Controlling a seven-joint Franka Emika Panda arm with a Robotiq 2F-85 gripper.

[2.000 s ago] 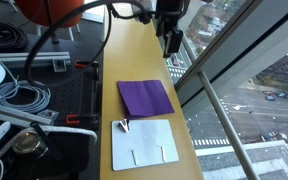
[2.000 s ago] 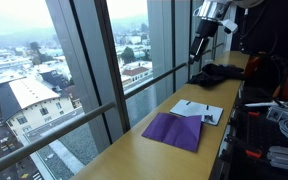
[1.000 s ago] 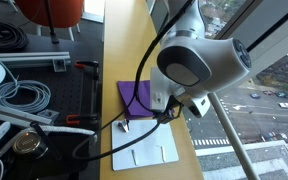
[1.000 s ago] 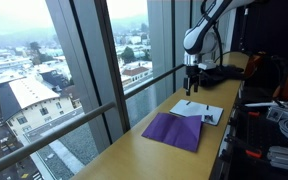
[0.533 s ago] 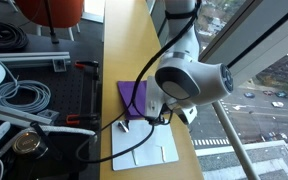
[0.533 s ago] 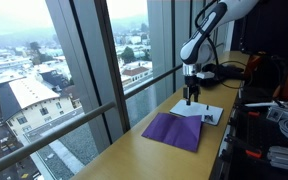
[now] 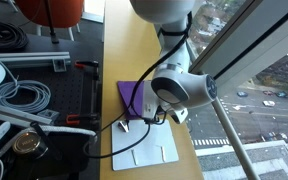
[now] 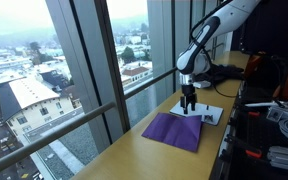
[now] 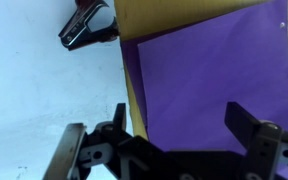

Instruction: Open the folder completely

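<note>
Purple and flat, the folder lies closed on the wooden bench, low in the middle of an exterior view. In the wrist view it fills the right half. One corner meets a white board at the left, where a black clip sits at the top edge. The gripper hangs over the folder's near edge with its jaws spread wide, holding nothing. In an exterior view the arm hides most of the folder. The narrow bench runs beside a tall window that looks out over a town far below. Coiled cables lie at the left.
</note>
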